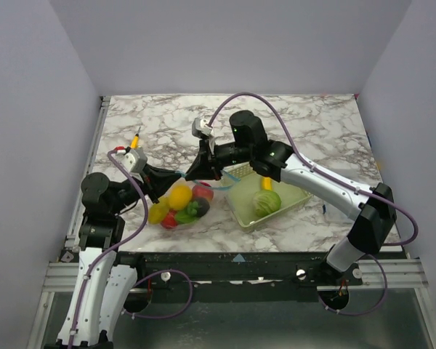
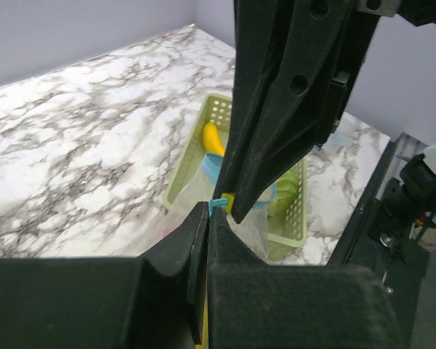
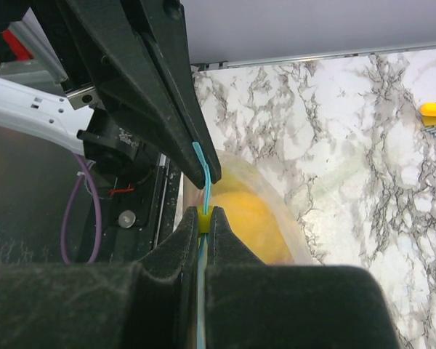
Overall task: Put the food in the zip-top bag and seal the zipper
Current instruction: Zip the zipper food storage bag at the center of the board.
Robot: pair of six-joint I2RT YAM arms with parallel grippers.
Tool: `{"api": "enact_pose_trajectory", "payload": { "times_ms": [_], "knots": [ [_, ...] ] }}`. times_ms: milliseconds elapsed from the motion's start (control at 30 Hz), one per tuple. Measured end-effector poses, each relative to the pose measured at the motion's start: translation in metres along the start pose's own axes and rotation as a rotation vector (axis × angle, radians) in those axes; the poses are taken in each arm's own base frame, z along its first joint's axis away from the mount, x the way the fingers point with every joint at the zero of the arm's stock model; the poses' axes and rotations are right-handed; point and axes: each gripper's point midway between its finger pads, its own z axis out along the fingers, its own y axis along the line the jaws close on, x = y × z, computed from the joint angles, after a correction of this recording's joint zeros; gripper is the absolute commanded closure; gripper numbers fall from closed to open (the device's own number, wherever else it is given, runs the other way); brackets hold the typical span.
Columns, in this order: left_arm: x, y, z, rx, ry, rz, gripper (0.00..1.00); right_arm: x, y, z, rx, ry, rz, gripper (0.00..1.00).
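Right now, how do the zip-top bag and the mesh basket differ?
The zip-top bag is clear plastic; the basket is yellow-green mesh. The left gripper and right gripper pinch the bag's zipper; nothing grips the basket. The bag holds more food than the basket. Both hold toy food.

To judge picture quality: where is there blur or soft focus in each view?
Top external: evenly lit and sharp. Left wrist: the left fingers near the lens are dark and blurred, the basket sharper. Right wrist: the right fingers are blurred, the zipper fairly crisp.
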Motion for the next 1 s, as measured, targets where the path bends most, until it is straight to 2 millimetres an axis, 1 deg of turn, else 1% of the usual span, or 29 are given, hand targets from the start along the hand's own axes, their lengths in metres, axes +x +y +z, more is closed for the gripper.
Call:
{"api": "enact_pose_trajectory", "payload": {
  "times_ms": [167, 400, 600, 733, 867, 1000],
  "knots": [
    [-0.003, 0.01, -0.003, -0.07, 0.004, 0.016, 1.0, 0.001, -0.002, -0.002, 0.038, 0.001, 0.001, 1.0],
    [-0.002, 0.032, -0.005, -0.163, 0.006, 0.022, 1.0, 0.021, 0.001, -0.015, 0.103, 0.029, 0.026, 0.99],
    [-0.005, 0.058, -0.014, -0.296, 0.011, 0.017, 1.0, 0.034, 0.004, -0.024, 0.139, 0.042, 0.059, 0.99],
    [-0.008, 0.081, -0.021, -0.418, -0.002, 0.013, 1.0, 0.045, 0.007, -0.028, 0.156, 0.058, 0.098, 0.99],
    [-0.011, 0.098, -0.029, -0.525, 0.0, -0.009, 1.0, 0.048, 0.01, -0.032, 0.173, 0.058, 0.137, 0.99],
    [-0.022, 0.116, -0.038, -0.643, -0.014, -0.008, 1.0, 0.05, 0.013, -0.035, 0.182, 0.058, 0.162, 1.0]
  ]
}}
